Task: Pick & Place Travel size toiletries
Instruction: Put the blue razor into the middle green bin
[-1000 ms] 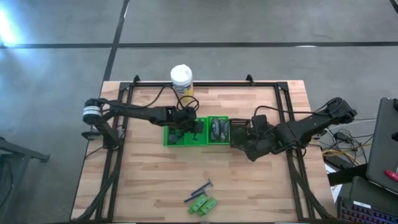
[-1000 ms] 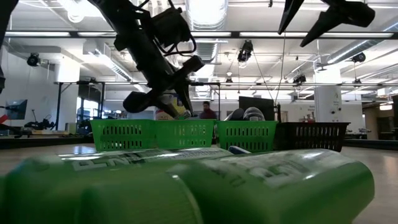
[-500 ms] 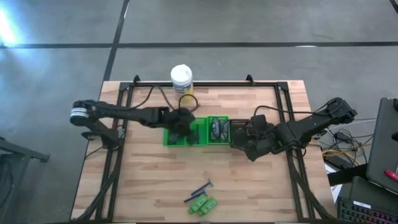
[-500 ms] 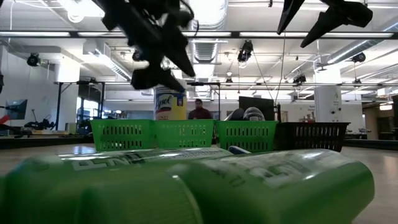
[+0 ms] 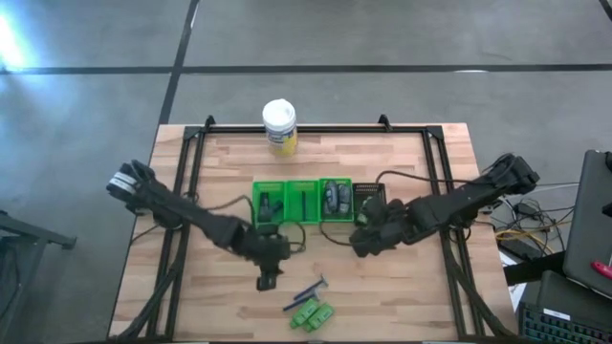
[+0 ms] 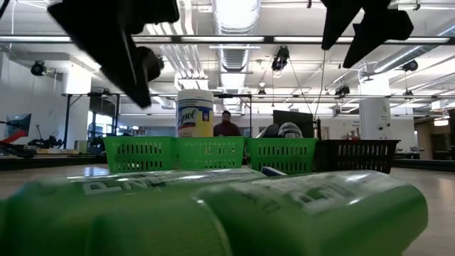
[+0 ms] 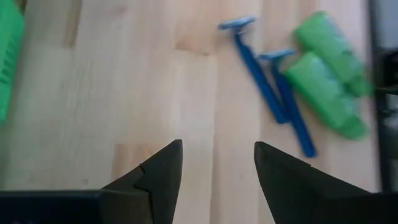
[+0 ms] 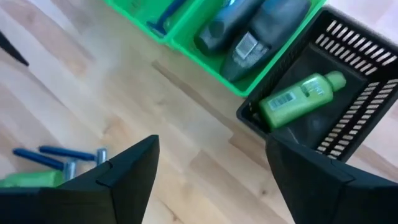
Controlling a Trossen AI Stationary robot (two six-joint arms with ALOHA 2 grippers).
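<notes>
Sorting looks well along: grey bottles [image 8: 261,25] fill a green basket [image 5: 301,201], yet two razors [image 7: 267,93] and green bottles [image 7: 326,74] remain on the counter [image 5: 402,287]. Left gripper [image 5: 265,280] and right gripper [image 5: 361,247] hover with fingers spread, empty.

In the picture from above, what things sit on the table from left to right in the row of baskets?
Three green baskets, then the black basket.
</notes>
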